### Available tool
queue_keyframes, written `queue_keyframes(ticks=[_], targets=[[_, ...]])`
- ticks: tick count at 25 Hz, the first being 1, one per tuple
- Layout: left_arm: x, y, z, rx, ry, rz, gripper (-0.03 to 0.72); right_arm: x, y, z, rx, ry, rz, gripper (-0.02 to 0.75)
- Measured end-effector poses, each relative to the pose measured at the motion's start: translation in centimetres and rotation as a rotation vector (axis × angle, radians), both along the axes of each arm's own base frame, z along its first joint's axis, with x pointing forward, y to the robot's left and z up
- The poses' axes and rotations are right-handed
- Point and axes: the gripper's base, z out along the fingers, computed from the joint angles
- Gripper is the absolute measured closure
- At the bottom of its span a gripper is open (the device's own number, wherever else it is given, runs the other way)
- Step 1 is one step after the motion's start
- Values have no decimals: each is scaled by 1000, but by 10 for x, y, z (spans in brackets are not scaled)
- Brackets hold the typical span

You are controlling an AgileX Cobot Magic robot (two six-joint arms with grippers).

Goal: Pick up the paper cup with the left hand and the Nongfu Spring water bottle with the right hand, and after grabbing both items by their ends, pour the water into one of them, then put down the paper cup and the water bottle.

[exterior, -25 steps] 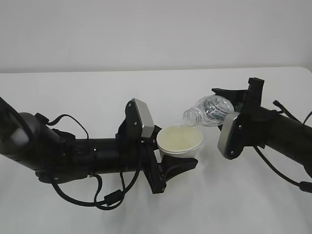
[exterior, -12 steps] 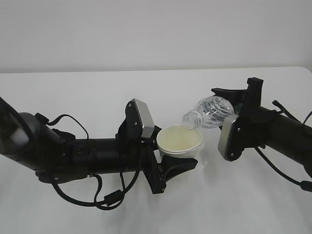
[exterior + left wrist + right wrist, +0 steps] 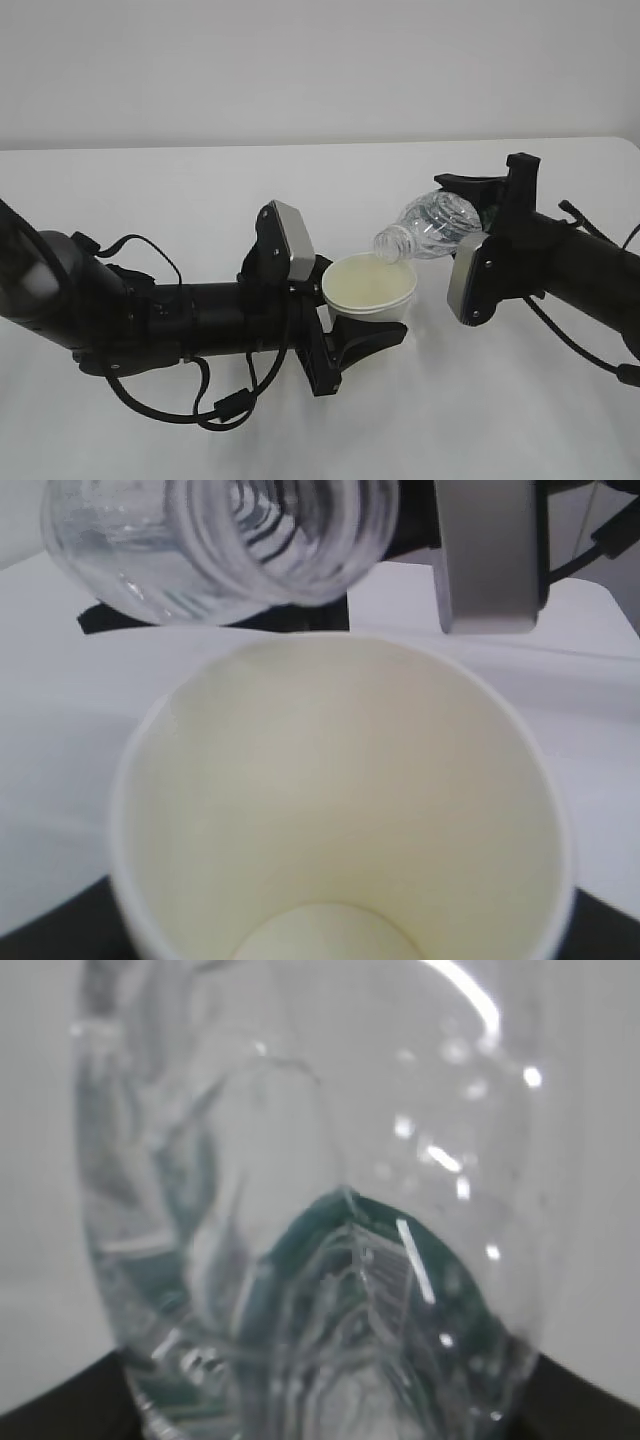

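Observation:
The white paper cup (image 3: 368,288) is held above the table, tilted, with my left gripper (image 3: 368,312) shut round its lower end; one black finger (image 3: 385,338) shows below it. Its cream inside (image 3: 340,810) fills the left wrist view. My right gripper (image 3: 472,215) is shut on the base end of the Nongfu Spring water bottle (image 3: 432,226), which lies nearly level. Its open neck (image 3: 260,540) hangs just over the cup's far rim. The bottle (image 3: 320,1210) fills the right wrist view, green label low down. I see no stream of water.
The white table (image 3: 150,190) spreads under both arms. The silver-grey block of the right arm (image 3: 470,282) hangs close to the cup's right side. Black cables (image 3: 225,405) loop under the left arm.
The bottle's neck has stayed at the cup's rim. The right arm shifted a little; the left arm and cup have stayed still.

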Motion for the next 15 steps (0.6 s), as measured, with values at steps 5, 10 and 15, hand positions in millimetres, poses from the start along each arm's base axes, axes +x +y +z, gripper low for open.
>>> queue_keyframes(ticks=[5, 10, 15], targets=[[0, 0, 0, 0, 0, 0, 225, 2, 0, 13, 5, -44, 0, 309], [0, 0, 0, -4, -1, -1, 225, 2, 0, 22, 9, -71, 0, 309], [0, 0, 2, -20, -4, -6, 225, 3, 2, 26, 5, -89, 14, 309]])
